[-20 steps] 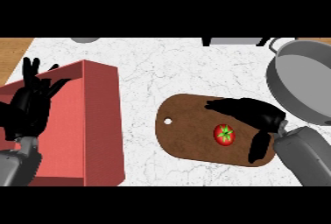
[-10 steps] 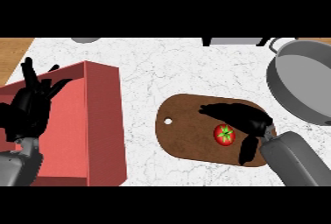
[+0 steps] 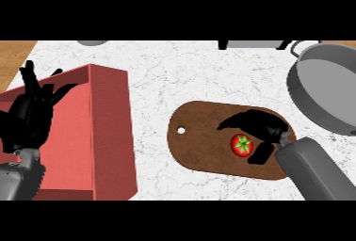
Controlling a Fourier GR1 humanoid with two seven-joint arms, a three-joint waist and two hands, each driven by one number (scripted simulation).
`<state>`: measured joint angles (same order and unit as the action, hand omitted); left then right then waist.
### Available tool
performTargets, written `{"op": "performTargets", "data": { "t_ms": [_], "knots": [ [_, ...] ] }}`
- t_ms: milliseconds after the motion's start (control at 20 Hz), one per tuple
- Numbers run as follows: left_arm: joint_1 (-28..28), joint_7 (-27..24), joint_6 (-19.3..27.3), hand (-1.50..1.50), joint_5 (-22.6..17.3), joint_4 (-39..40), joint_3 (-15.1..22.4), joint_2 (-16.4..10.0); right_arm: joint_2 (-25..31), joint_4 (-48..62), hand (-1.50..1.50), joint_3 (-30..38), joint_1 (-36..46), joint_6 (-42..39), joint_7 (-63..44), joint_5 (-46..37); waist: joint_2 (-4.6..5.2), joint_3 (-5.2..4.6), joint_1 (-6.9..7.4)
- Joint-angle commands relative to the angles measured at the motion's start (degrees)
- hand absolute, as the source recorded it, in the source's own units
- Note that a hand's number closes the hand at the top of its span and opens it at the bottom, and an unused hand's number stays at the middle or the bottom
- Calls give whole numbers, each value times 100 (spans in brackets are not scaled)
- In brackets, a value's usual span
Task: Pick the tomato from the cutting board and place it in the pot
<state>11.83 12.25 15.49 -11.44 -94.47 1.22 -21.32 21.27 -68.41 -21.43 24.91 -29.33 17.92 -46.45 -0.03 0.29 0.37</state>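
Tomato (image 3: 242,144) on board (image 3: 201,153) | right hand (image 3: 268,128) arched at its 1 o'clock, fingers released | left hand (image 3: 28,115) released, 9 o'clock

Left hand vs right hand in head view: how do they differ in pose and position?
1. The left hand is at the view's left over the red bin. The right hand is over the cutting board.
2. The left hand is resting, fingers straight and pointing up the view. The right hand's fingers and thumb curve around the tomato, not visibly closed on it.
Shared: both are black hands on grey forearms.
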Motion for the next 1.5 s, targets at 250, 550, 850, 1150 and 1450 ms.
{"op": "performTargets", "data": {
  "t_ms": [250, 550, 850, 1150, 1450],
  "knots": [
    [-24, 338, 180, 0, 308, -225, 28, 398, -217, 247, 150, -176, -83, 504, 695, -700, 2, -28, -16],
    [-100, 143, -302, 0, 253, -43, -270, 331, -228, 127, 150, -10, -248, 520, 1003, -933, -2, -29, -26],
    [-211, -76, -339, 0, -19, 155, -617, 199, -53, -1737, 150, 191, -2210, 690, -392, -780, -71, -41, -317],
    [-95, 264, -144, 0, 263, -118, -310, 383, -19, -3765, 150, 570, -3283, 589, -1003, -452, -39, -33, -192],
    [-37, 53, -208, 0, 241, 211, -462, 318, -448, -4957, 150, 1885, -3314, 1101, -1223, 525, -30, -36, -296]
  ]
}}
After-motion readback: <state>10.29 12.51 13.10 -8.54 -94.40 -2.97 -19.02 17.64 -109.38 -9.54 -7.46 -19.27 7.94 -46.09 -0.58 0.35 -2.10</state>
